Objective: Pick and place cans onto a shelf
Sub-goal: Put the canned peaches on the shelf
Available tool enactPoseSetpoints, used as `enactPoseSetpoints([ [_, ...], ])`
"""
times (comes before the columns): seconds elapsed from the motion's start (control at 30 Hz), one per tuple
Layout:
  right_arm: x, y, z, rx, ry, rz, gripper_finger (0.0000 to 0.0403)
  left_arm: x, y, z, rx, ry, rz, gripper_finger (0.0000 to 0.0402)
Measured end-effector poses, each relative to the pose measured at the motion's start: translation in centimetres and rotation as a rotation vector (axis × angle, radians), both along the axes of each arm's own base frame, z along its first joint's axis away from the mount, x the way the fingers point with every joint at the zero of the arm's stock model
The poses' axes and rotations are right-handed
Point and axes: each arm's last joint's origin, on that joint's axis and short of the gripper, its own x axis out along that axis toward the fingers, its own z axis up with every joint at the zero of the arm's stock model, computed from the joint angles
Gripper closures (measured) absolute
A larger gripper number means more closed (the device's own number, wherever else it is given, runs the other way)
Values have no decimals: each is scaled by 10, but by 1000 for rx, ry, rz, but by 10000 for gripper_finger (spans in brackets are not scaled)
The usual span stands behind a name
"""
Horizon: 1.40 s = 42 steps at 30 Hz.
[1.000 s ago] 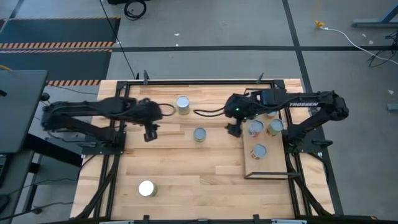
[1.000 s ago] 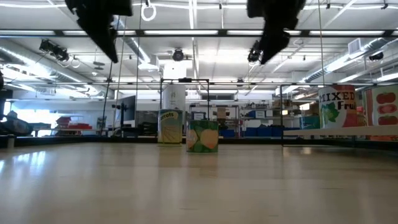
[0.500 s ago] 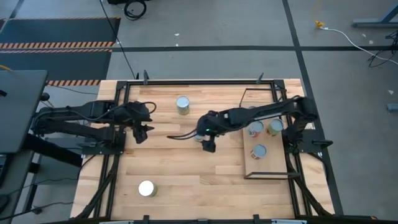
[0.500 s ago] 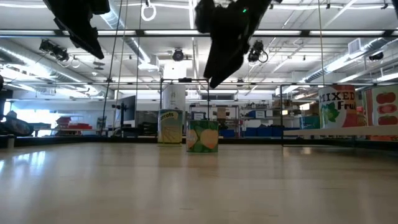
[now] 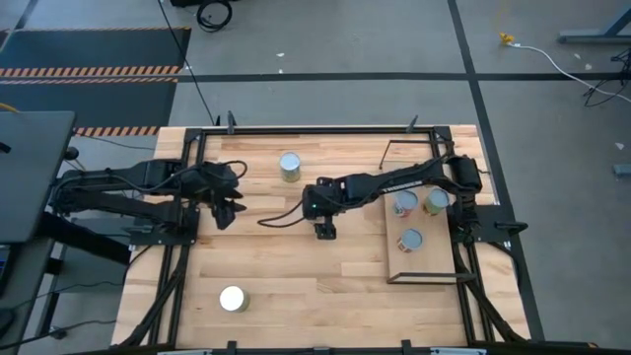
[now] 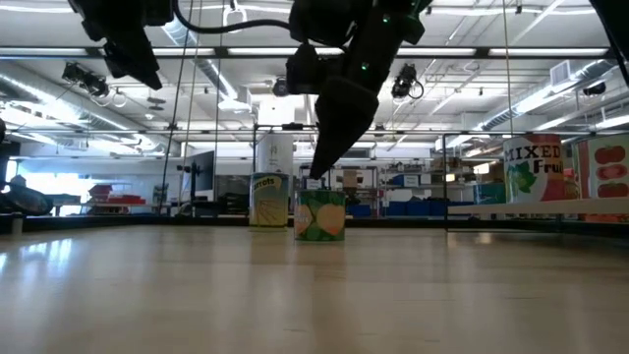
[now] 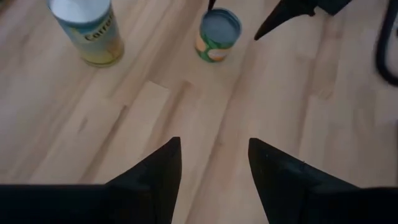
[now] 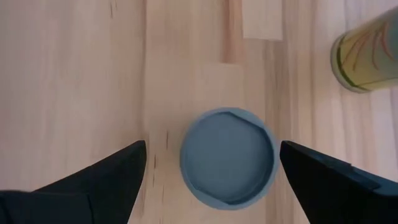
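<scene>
From above, your right gripper [image 5: 323,230] hangs mid-surface over a hidden can; three cans [image 5: 405,204] sit on the shelf [image 5: 391,262], and the left gripper [image 5: 225,212] waits nearby. Right wrist view: fingers [image 8: 106,175] spread wide around the blue-topped can [image 8: 227,156], not touching. Left wrist view: fingers [image 7: 155,171] apart, holding nothing

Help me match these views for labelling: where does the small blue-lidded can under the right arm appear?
High: hidden beneath the right arm.
Low: the small can, centre, green label.
Left wrist: near the top edge.
Right wrist: centre, between open jaws.
Shared landmark: the taller carrots can nearby.
</scene>
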Motion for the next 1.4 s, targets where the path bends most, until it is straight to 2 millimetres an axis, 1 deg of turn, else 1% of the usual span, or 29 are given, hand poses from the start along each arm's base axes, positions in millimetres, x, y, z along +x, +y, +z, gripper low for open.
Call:
enactPoseSetpoints([
  [0.1,1,-3,0,4,-11,13,27,0,-1,0,-60,-6,31,212],
  [0.3,3,-13,0,52,-23,20,23,0,-8,0,-151,-7,-17,212],
  [0.5,9,-20,-14,97,-21,21,6,1,-12,0,-151,-5,-39,212],
  [0.57,10,-20,-23,98,13,20,4,1,-12,0,-146,-9,-39,212],
  [0.7,13,-20,-35,101,38,19,5,1,-12,1,-144,-15,-38,212],
  [0.87,12,-20,-40,105,63,12,8,2,-11,1,-115,-31,-13,212],
  [0.97,11,-21,-42,114,75,-16,25,4,-10,3,-85,-63,23,212],
  [1.03,11,-23,-43,127,76,-56,49,6,-8,5,-51,-94,79,212],
  [1.1,12,-23,-43,144,63,-87,82,8,-5,8,-10,-139,157,212],
  [1.17,11,-23,-41,154,68,-108,116,10,-3,11,15,-188,235,212],
  [1.2,9,-23,-39,166,79,-127,122,12,-2,13,21,-217,267,212],
  [1.27,2,-22,-29,205,92,-179,122,13,-2,16,29,-253,285,212],
  [1.4,-17,-14,4,274,104,-314,122,17,-3,21,66,-299,215,212],
])
